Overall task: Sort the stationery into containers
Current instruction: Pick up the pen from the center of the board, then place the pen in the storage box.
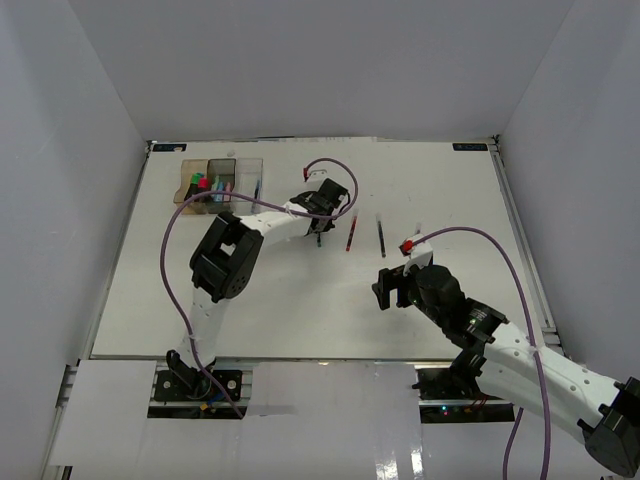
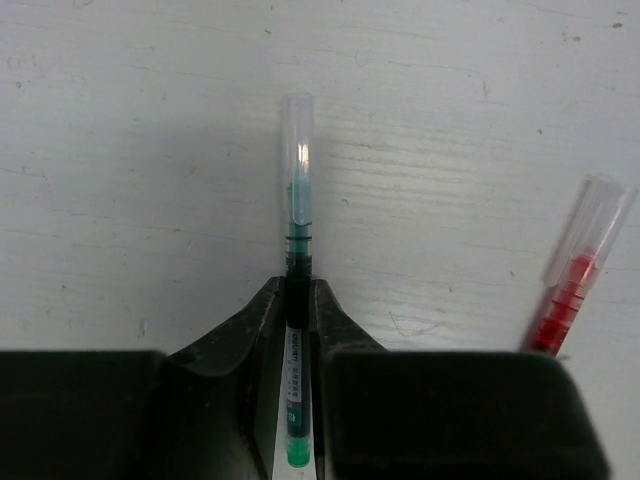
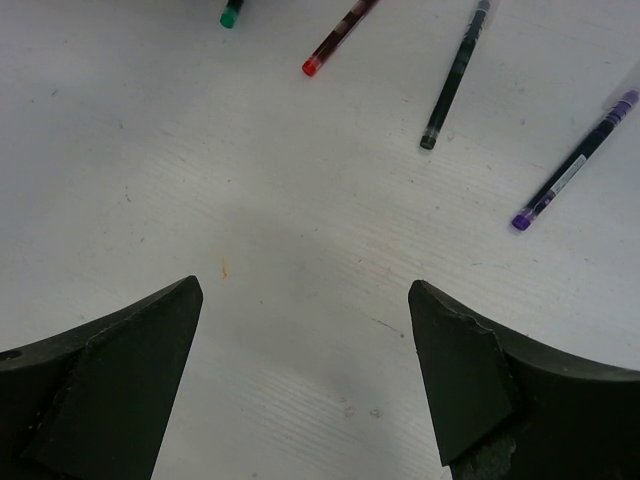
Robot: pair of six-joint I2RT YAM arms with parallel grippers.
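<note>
Mid-table, toward 12 o'clock: left gripper pinched narrow on green pen, mid-barrel. Red pen lies just beside it at 3 o'clock and a careless swing could knock it. The thin barrel may pivot in the pinch and snag a wall of the containers, which sit at 10 o'clock. Right gripper wide, holding nothing.

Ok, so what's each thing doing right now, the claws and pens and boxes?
Left claw: shut on the green pen.
Green pen: capped, pinched in the left claw.
Right claw: open, empty.
Red pen: capped, lying loose on the table.
Black pen: lying loose on the table.
Purple pen: lying loose on the table.
Containers: open-topped, some highlighters inside.
</note>
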